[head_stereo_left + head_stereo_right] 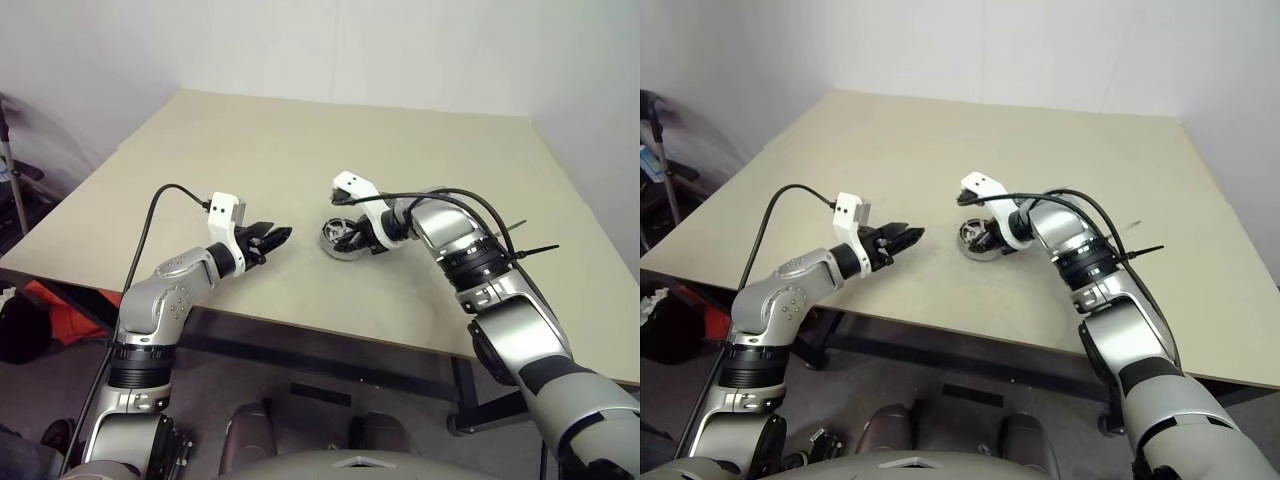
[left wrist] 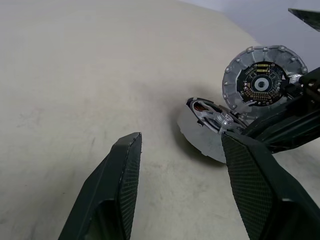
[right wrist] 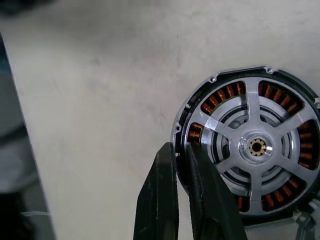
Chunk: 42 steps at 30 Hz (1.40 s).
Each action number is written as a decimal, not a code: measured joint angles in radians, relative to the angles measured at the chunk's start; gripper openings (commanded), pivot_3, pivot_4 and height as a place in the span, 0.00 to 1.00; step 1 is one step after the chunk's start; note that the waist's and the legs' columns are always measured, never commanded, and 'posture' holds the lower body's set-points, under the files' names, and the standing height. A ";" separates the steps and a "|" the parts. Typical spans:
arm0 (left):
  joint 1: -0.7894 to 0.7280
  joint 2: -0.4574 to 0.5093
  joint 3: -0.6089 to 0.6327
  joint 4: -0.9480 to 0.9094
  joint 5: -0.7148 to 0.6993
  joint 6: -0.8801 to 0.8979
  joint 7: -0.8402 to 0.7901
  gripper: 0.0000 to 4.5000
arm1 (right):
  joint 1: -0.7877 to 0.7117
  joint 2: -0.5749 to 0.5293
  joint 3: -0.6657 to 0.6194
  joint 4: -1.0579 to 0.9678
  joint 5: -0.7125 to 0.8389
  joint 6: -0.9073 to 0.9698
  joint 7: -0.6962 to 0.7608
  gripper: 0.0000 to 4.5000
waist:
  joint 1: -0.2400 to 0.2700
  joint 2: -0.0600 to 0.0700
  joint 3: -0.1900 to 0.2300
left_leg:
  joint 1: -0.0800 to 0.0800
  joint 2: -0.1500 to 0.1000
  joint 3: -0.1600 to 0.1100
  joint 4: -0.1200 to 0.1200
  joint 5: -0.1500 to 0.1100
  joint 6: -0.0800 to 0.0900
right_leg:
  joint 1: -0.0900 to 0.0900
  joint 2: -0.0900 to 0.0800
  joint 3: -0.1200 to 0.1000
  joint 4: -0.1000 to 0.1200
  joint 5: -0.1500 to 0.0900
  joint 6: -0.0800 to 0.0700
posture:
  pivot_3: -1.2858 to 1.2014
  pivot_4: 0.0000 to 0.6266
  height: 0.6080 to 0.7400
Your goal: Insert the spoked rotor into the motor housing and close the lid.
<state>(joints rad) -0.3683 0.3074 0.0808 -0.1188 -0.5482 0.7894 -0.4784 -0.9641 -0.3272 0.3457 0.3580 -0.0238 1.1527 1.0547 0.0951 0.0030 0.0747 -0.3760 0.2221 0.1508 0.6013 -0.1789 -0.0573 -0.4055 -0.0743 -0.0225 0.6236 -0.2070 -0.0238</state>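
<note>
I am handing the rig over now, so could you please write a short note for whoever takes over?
Left gripper: open, empty, above the table to the left of the housing.
Right gripper: shut, apparently pinching the rim of the housing.
Rotor: seated inside the housing, within the copper windings.
Lid: off, standing on edge just to the right of the housing beside the right gripper; I cannot tell what props it.
Done: rotor inserted.
Left: lay the lid over the housing and close it.
</note>
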 measured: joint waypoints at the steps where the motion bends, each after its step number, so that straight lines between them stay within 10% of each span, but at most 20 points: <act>1: 0.000 0.000 0.000 0.000 0.000 0.000 0.000 0.60 | -0.008 0.010 -0.010 0.000 0.009 0.026 -0.021 0.00 | 0.000 0.000 0.000 | 0.000 0.000 0.000 0.000 0.000 0.000 | 0.000 0.000 0.000 0.000 0.000 0.000 | 0.52 0.00 1.00; 15: 0.000 0.000 0.000 0.000 0.000 0.000 0.003 0.60 | -0.063 0.141 -0.158 0.111 0.085 0.166 -0.336 0.00 | 0.004 0.000 0.000 | 0.007 -0.001 0.000 -0.004 0.003 -0.006 | 0.005 -0.001 0.000 0.001 0.000 0.000 | 0.52 0.00 1.00; 22: 0.000 0.002 0.001 0.000 0.000 0.000 0.003 0.60 | -0.065 0.149 -0.158 0.146 0.116 0.155 -0.386 0.56 | 0.009 0.000 0.000 | 0.007 -0.001 0.000 -0.005 0.004 -0.006 | 0.006 -0.001 0.000 0.001 -0.002 0.004 | 0.52 0.00 1.00; 33: -0.011 0.003 0.002 0.002 -0.001 0.000 -0.003 0.60 | -0.180 0.138 -0.220 -0.046 0.260 0.240 -0.359 0.56 | 0.006 0.001 0.000 | 0.000 0.000 -0.001 -0.007 0.006 -0.009 | -0.003 0.001 -0.001 0.000 0.000 0.000 | 0.52 0.00 1.00; 42: -0.015 0.013 0.001 0.013 -0.009 0.000 -0.052 0.60 | -0.161 -0.004 -0.239 -0.113 0.242 -0.130 -0.356 0.56 | 0.016 0.000 0.000 | 0.000 0.000 0.000 -0.005 0.006 -0.010 | 0.000 -0.001 -0.001 0.000 0.000 0.000 | 0.52 0.00 1.00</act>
<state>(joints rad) -0.3837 0.3204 0.0823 -0.1056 -0.5575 0.7891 -0.5308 -1.1246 -0.3308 0.1065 0.2447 0.2177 1.0223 0.6988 0.1114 0.0033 0.0749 -0.3758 0.2218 0.1505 0.5961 -0.1728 -0.0677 -0.4056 -0.0749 -0.0236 0.6238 -0.2074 -0.0235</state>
